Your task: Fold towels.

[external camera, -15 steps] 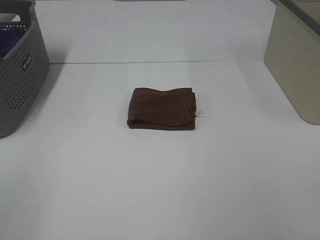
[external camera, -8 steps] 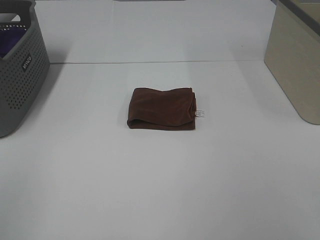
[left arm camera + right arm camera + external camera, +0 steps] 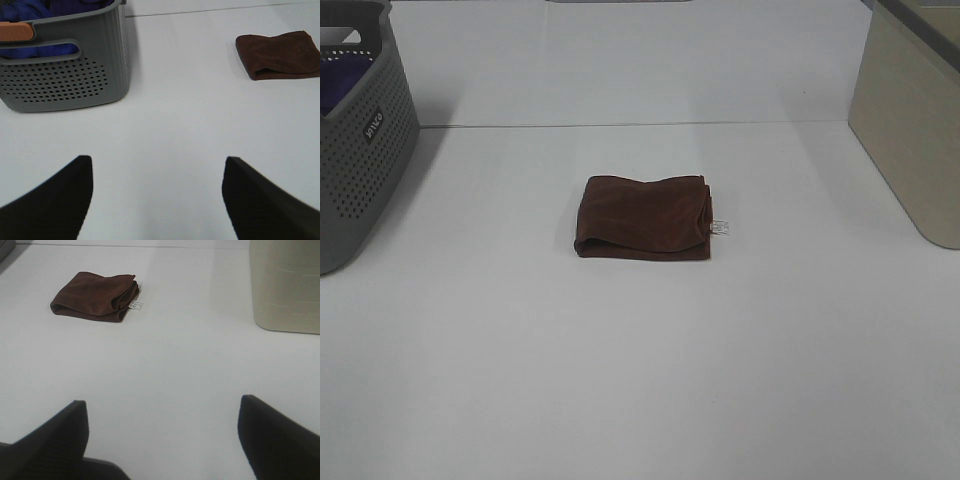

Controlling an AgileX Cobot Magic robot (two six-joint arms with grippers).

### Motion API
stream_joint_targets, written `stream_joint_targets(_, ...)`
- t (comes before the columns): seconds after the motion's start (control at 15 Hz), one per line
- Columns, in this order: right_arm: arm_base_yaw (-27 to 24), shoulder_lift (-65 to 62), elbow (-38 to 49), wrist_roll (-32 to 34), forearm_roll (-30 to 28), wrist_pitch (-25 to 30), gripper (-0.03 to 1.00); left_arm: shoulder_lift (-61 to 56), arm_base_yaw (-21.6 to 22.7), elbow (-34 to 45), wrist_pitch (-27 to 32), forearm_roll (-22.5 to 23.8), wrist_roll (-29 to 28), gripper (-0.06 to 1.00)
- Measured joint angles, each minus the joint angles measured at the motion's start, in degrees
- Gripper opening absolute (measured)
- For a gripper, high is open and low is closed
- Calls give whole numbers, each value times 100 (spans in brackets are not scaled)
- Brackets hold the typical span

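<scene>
A dark reddish-brown towel (image 3: 644, 217) lies folded into a small rectangle at the middle of the white table, with its small white tag (image 3: 721, 228) sticking out on the right side. It also shows in the left wrist view (image 3: 280, 54) and the right wrist view (image 3: 95, 295). My left gripper (image 3: 157, 192) is open and empty, well above the table and well short of the towel. My right gripper (image 3: 162, 435) is open and empty, also far from the towel. Neither gripper shows in the exterior high view.
A grey perforated basket (image 3: 360, 150) with a purple cloth (image 3: 342, 80) inside stands at the left; it also shows in the left wrist view (image 3: 65, 75). A beige bin (image 3: 912, 120) stands at the right, also in the right wrist view (image 3: 286, 285).
</scene>
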Motion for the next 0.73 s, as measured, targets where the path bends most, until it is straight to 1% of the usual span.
stream_joint_targets(0.73,0,0,0,0,17,0,78,0,0,0,0,0,0,69)
